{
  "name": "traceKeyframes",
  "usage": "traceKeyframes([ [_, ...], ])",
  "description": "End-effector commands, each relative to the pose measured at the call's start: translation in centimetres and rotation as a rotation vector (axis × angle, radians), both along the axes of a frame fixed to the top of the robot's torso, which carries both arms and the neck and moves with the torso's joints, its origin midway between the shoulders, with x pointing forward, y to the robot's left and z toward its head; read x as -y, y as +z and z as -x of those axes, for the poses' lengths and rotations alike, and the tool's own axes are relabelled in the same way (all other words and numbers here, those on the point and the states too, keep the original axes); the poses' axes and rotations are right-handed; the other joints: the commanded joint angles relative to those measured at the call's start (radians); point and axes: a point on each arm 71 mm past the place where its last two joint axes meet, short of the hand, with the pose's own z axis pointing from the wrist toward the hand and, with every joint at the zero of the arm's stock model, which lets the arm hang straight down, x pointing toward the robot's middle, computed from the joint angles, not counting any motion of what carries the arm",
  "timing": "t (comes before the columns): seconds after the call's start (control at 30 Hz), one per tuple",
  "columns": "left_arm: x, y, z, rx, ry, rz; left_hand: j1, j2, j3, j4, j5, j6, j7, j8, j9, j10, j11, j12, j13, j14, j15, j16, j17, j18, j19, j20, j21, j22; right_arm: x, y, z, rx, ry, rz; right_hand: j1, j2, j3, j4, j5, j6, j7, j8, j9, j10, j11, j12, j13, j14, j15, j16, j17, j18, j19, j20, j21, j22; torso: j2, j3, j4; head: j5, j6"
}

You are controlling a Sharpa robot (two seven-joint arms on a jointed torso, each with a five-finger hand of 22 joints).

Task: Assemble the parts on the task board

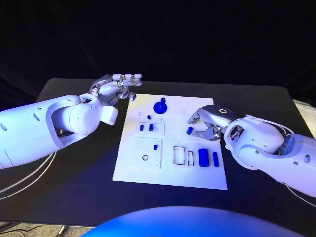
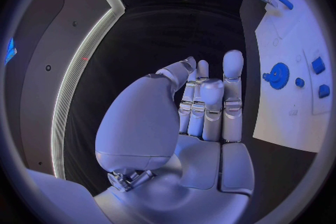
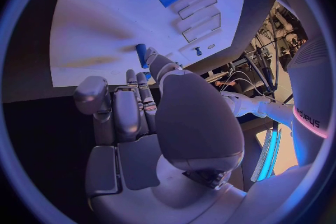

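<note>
The white task board lies in the middle of the black table. My right hand hovers over the board's right side and reaches toward a small blue peg at its fingertips. The right wrist view has that peg just past the fingertips of the right hand, on the board. My left hand hangs off the board's far left corner, fingers loosely bent, holding nothing. In the left wrist view the left hand has nothing in its palm.
A blue gear sits at the board's far middle, also in the left wrist view. Two small blue pegs stand in a block below it. A thick blue cylinder and a thin blue bar lie near rectangular slots.
</note>
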Motion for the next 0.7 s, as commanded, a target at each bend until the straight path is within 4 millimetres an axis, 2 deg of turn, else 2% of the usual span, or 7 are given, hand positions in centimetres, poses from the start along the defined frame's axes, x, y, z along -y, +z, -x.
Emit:
traceKeyframes([
  [0.03, 0.3, 0.1, 0.1, 0.008, -0.024, 0.009, 0.0, 0.007, -0.006, -0.002, -0.003, -0.002, 0.002, 0.005, -0.001, -0.006, 0.002, 0.004, 0.001, -0.009, -0.001, -0.003, -0.001, 0.015, -0.007, -0.002, -0.005, -0.001, -0.3, -0.3, 0.0, -0.006, 0.019, 0.026, 0.006, 0.015, 0.0, 0.007, -0.003, 0.012, 0.001, 0.003, 0.002, 0.018, -0.001, 0.011, 0.001, 0.036, 0.004, 0.007, -0.001, 0.004, 0.008, 0.003, -0.002, 0.003, 0.001, -0.0001, -0.0007, 0.003, 0.001],
  [0.37, 0.3, 0.1, 0.1, 0.006, -0.027, 0.009, 0.0, 0.007, -0.006, -0.002, -0.003, -0.002, 0.002, 0.005, -0.001, -0.006, 0.002, 0.004, 0.001, -0.009, -0.001, -0.003, -0.001, 0.015, -0.007, -0.002, -0.005, -0.001, -1.1, -0.9, -0.4, -0.033, 0.034, 0.021, 0.009, 0.039, 0.037, 0.022, -0.004, 0.065, 0.005, 0.011, 0.006, 0.105, -0.002, 0.036, -0.001, 0.036, 0.008, 0.013, -0.002, 0.002, 0.018, 0.007, 0.007, 0.015, 0.001, 0.0004, -0.0008, 0.004, -0.004],
  [0.7, 0.4, 0.1, 0.1, 0.004, -0.03, 0.009, 0.0, 0.007, -0.006, -0.002, -0.003, -0.002, 0.002, 0.005, -0.001, -0.006, 0.002, 0.004, 0.001, -0.009, -0.001, -0.003, -0.001, 0.015, -0.007, -0.002, -0.005, -0.001, -1.1, -1.3, -0.7, -0.051, 0.031, 0.037, 0.019, 0.049, 0.073, 0.022, -0.004, 0.116, 0.003, 0.022, 0.012, 0.169, -0.017, 0.04, 0.0, 0.036, -0.004, 0.022, 0.002, -0.002, 0.031, -0.002, 0.021, 0.035, 0.001, 0.0007, -0.0014, 0.003, -0.007],
])
